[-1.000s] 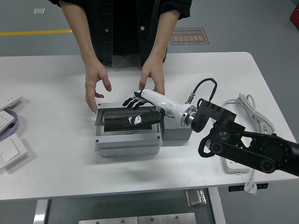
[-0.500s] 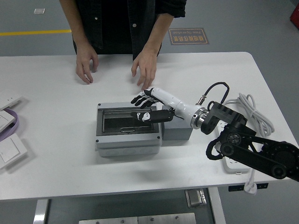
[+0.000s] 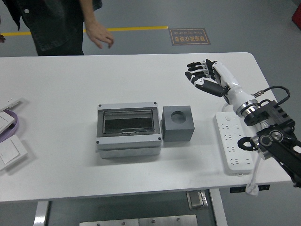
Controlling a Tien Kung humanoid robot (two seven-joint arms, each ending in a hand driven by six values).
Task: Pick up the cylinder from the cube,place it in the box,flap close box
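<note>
While I am watching the head view, the right hand (image 3: 203,77) is hanging in the air over the far right part of the white table (image 3: 56,89), well apart from the box (image 3: 129,130) and the cube (image 3: 178,123). Its fingers (image 3: 194,66) are spreading loosely with a slight curl, pointing toward the left of the picture, and they are holding nothing. The black right arm is coming in from the lower right corner, passing over a white power strip (image 3: 233,148) that is lying near the table's right edge, with a white cable beside it. The box is sitting near the middle of the table with its dark transparent flap lying flat over the top, so it is looking closed to me. The grey cube is standing just beside the box's right side, and I am seeing a bare round socket (image 3: 178,116) in its top face. I cannot make out the cylinder through the flap, so I cannot tell where it is resting. At the far side, a person in a dark jacket is standing at the top left, one hand (image 3: 99,34) hanging loose above the table's far edge and touching nothing. Some white panels (image 3: 10,153) are lying at the table's left edge.
</note>
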